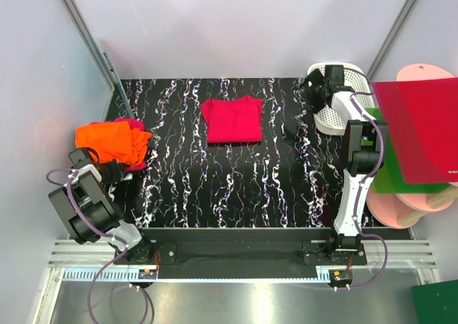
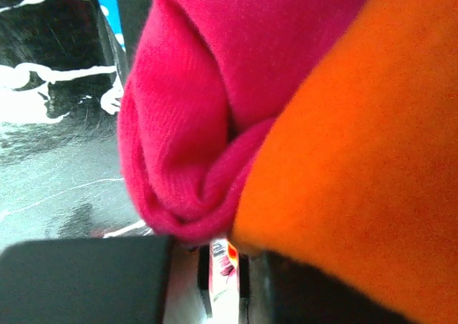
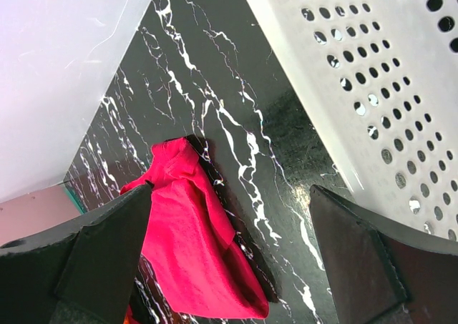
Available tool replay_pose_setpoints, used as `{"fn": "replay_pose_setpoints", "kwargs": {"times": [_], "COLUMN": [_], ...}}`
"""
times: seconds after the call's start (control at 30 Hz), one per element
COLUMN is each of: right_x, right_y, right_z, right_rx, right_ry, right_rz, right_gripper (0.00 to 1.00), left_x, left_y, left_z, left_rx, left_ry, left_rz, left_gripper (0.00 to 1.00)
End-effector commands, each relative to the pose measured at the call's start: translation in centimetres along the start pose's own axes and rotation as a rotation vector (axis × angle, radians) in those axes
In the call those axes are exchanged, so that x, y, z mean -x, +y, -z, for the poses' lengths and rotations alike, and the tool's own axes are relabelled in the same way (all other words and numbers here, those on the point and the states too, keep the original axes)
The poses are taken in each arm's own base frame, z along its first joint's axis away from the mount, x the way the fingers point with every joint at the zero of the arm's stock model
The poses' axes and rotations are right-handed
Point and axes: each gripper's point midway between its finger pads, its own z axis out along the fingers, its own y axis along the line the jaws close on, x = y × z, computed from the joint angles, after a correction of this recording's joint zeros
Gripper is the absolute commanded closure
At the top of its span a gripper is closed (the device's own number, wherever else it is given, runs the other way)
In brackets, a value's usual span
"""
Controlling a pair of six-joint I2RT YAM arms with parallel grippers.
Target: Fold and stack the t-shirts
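Observation:
A crimson-pink t-shirt [image 1: 232, 120] lies folded flat at the back middle of the black marbled table [image 1: 236, 188]. It also shows in the right wrist view [image 3: 189, 252]. A crumpled orange t-shirt [image 1: 111, 141] sits at the left edge on another pink t-shirt [image 1: 136, 127]. My left gripper [image 1: 114, 170] is pushed into this pile. In the left wrist view pink cloth [image 2: 186, 124] and orange cloth [image 2: 358, 159] cover its fingertips, and the jaws stand close together on bunched cloth [image 2: 215, 245]. My right gripper [image 1: 315, 86] is open and empty [image 3: 229, 195], above the table at the back right.
A white perforated basket [image 1: 336, 102] stands beside the right gripper and shows in the right wrist view [image 3: 372, 74]. A stiff red board [image 1: 418, 127], a green board [image 1: 390, 175] and pink discs [image 1: 408, 206] sit off the table's right edge. Walls enclose the table.

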Motion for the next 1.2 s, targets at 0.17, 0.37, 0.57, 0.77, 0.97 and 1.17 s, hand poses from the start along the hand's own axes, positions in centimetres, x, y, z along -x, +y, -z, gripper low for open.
{"fn": "replay_pose_setpoints", "kwargs": {"times": [0.17, 0.37, 0.57, 0.77, 0.97, 1.17], "right_x": [1.7, 1.5, 1.9, 2.2, 2.0, 1.8], "right_y": [-2.3, -2.5, -2.8, -2.5, -2.5, -2.6], "right_z": [1.7, 2.2, 2.7, 2.7, 2.2, 1.9], "right_rx": [-0.06, -0.058, -0.06, -0.046, -0.037, -0.03], "right_ry": [-0.045, -0.041, -0.05, -0.05, -0.037, -0.023], "right_rz": [-0.008, -0.001, -0.001, -0.003, -0.005, -0.003], "right_gripper": [0.0, 0.0, 0.0, 0.0, 0.0, 0.0], "left_x": [-3.9, -7.9, -7.5, -6.1, -6.9, -8.1], "left_y": [2.7, 1.8, 2.0, 3.6, 2.4, -1.6], "left_z": [-2.4, -3.7, -2.4, 0.6, 5.1, 11.9], "left_rx": [0.142, 0.161, 0.194, 0.234, 0.12, -0.086], "left_ry": [0.083, 0.14, 0.106, 0.053, 0.038, -0.022], "left_rz": [-0.122, -0.192, -0.236, -0.241, -0.347, -0.499], "left_gripper": [1.0, 1.0, 0.71, 0.01, 0.09, 1.0]}}
